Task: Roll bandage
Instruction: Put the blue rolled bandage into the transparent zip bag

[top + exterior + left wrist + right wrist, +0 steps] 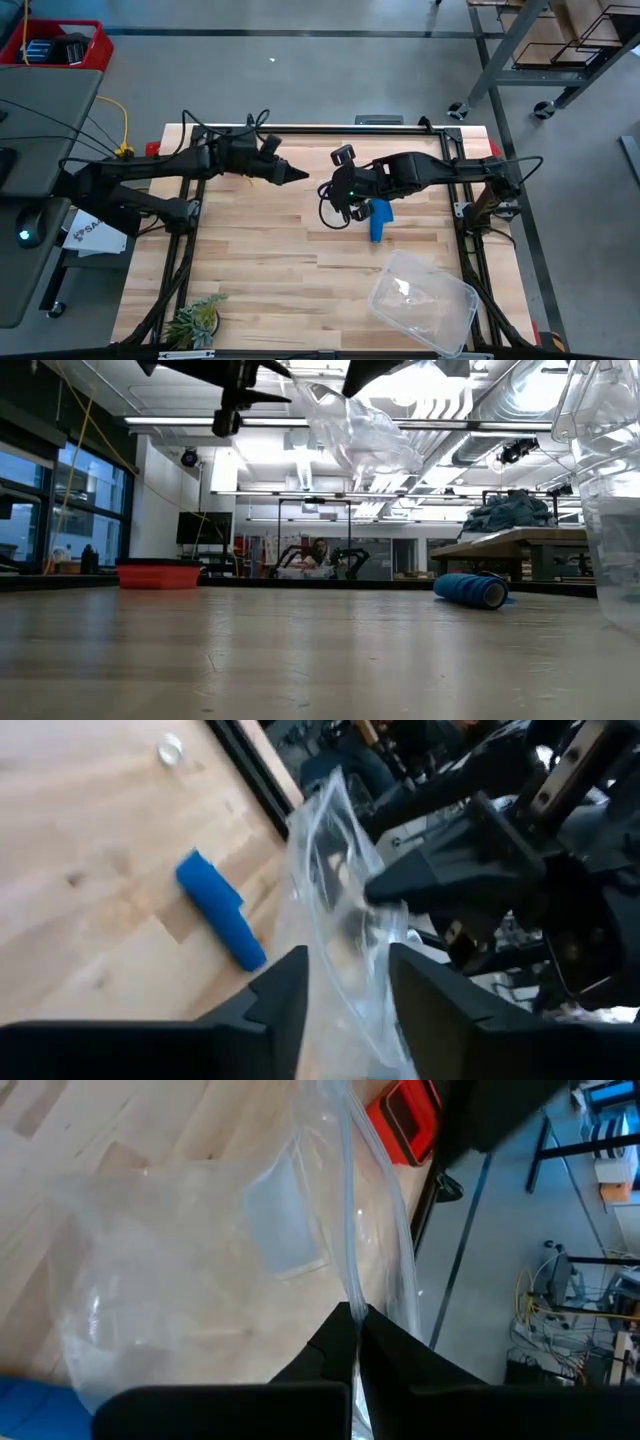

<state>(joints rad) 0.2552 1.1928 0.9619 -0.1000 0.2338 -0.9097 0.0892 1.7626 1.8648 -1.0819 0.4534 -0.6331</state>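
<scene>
Right up against the low camera sits the clear plastic container [610, 490], filling the edge of that view. Behind it, the bandage [381, 220] is lying on the wooden table [250, 260], already a stubby blue roll, directly under the right arm and touching nothing but the table.

Up above, the right gripper [357, 1342] is pinched tight on the rim of a clear plastic bag [200, 1280], which hangs in the air. The left gripper [345, 982] has its fingers apart with the bag's edge between them; I think it isn't gripping, but the wrist view is blurry.

What could go wrong: with only one pinch holding it, the bag could sag or swing. If the bag drops, it could knock the roll and loosen it.
</scene>
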